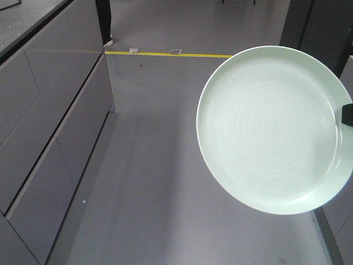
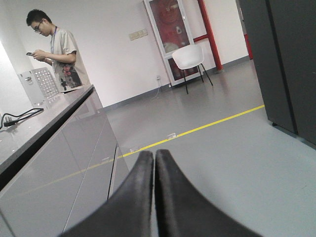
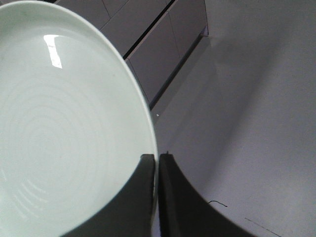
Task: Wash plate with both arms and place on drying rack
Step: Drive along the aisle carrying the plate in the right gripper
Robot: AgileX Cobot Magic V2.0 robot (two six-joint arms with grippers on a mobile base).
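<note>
The pale mint-green plate (image 1: 273, 130) hangs in the air above the grey floor, its ringed inner face turned to the front camera. My right gripper (image 3: 157, 157) is shut on the plate (image 3: 64, 123), pinching its rim between the two dark fingers; one fingertip (image 1: 347, 114) shows at the plate's right edge in the front view. My left gripper (image 2: 154, 154) is shut with nothing between its fingers and points out over the floor, away from the plate. The drying rack is out of view.
Grey cabinet fronts (image 1: 44, 121) under a dark counter (image 2: 34, 133) run along the left. A yellow line (image 1: 165, 54) crosses the floor ahead. A person (image 2: 57, 54) stands at the counter's far end. Dark cabinets (image 2: 281, 64) stand to the right, a white chair (image 2: 190, 58) behind.
</note>
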